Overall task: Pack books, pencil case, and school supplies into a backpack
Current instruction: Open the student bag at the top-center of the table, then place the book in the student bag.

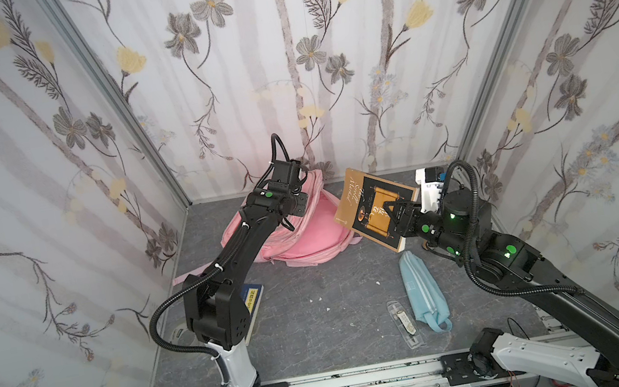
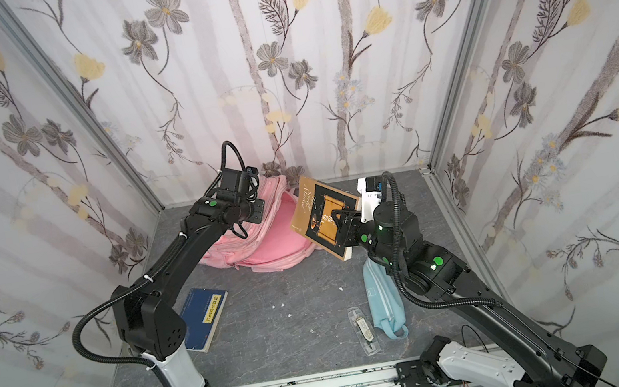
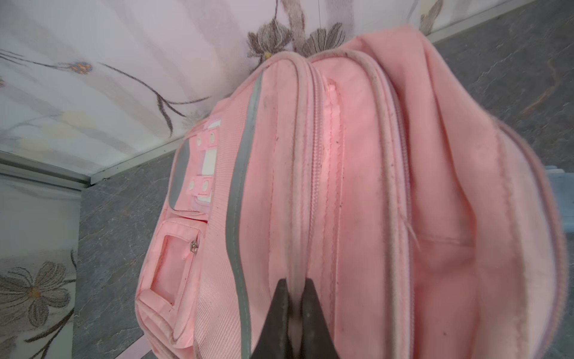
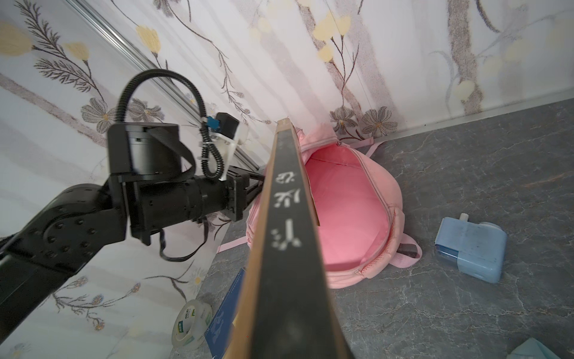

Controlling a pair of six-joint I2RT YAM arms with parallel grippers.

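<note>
The pink backpack (image 1: 301,242) (image 2: 266,252) lies at the back of the table, its main compartment gaping open (image 4: 348,211). My left gripper (image 3: 295,290) is shut on a piped seam of the backpack (image 3: 357,186) near its top. My right gripper (image 1: 396,208) (image 2: 341,217) is shut on the brown-gold book (image 1: 363,198) (image 2: 312,211), held tilted in the air just right of the backpack's opening. The right wrist view shows the book's dark spine (image 4: 285,248) in front, which hides the jaws. The dark blue book (image 2: 206,320) (image 4: 226,317) lies flat by the left arm's base.
The light-blue pencil case (image 1: 424,290) (image 2: 383,300) and a narrow clear case (image 1: 404,322) (image 2: 363,329) lie at the front right. A tape roll (image 4: 191,323) sits beside the blue book. A pale-blue boxy gadget (image 4: 470,248) rests right of the backpack. Walls close in on three sides.
</note>
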